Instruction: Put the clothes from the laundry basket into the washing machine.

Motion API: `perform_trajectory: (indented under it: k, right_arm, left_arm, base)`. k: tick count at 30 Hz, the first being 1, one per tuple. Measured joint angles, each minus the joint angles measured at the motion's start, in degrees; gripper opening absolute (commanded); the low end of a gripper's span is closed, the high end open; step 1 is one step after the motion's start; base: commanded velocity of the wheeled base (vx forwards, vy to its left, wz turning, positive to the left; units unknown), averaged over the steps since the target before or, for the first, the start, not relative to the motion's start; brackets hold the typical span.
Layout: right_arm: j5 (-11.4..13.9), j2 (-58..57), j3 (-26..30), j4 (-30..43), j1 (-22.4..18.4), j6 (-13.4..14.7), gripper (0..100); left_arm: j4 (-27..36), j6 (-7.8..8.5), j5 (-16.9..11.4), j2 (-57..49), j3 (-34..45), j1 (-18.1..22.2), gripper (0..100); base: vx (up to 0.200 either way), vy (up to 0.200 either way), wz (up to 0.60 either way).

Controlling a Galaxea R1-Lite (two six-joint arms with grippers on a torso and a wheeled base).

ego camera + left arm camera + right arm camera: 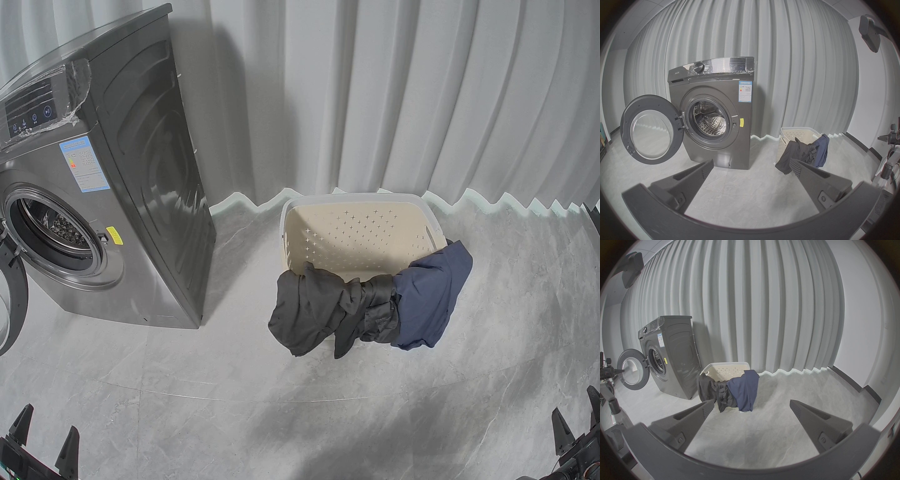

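A cream laundry basket (356,232) stands on the floor ahead, in front of the curtain. Over its near rim hang a dark grey garment (315,306) and a navy blue garment (431,294). To the left stands the grey washing machine (144,162), its drum (53,231) exposed and its round door (650,129) swung fully open. My left gripper (45,437) is open at the lower left, far from the basket. At the lower right my right gripper (578,419) is open too, with nothing between its fingers. The basket (726,371) and clothes (743,390) lie ahead of it.
A white pleated curtain (387,94) runs along the back wall. The grey marble-look floor (262,400) lies bare between me and the basket. A dark skirting board (856,383) runs along the right-hand wall.
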Motion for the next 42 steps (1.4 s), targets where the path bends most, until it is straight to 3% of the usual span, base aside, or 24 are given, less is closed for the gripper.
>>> perform_trajectory:
  k: [9, 21, 30, 42]
  right_arm:
    - [0.02, 0.02, 0.0, 0.02, 0.02, 0.0, 100]
    - [0.05, 0.02, 0.0, 0.0, 0.02, 0.0, 100]
    - [0.0, 0.02, 0.0, 0.02, 0.07, 0.0, 100]
    - [0.02, 0.02, 0.0, 0.0, 0.02, -0.02, 100]
  left_arm:
    - [-0.02, 0.0, 0.0, 0.0, 0.0, 0.02, 100]
    - [-0.02, -0.02, 0.02, 0.0, 0.0, -0.02, 100]
    - [-0.02, -0.02, 0.02, 0.0, 0.0, 0.02, 100]
    - [0.0, 0.0, 0.05, 0.0, 0.0, 0.0, 100]
  base:
    - [0.0, 0.0, 0.0]
    - [0.0, -0.2, 0.0]
    - [0.0, 0.0, 0.0]
    - [0.2, 0.0, 0.0]
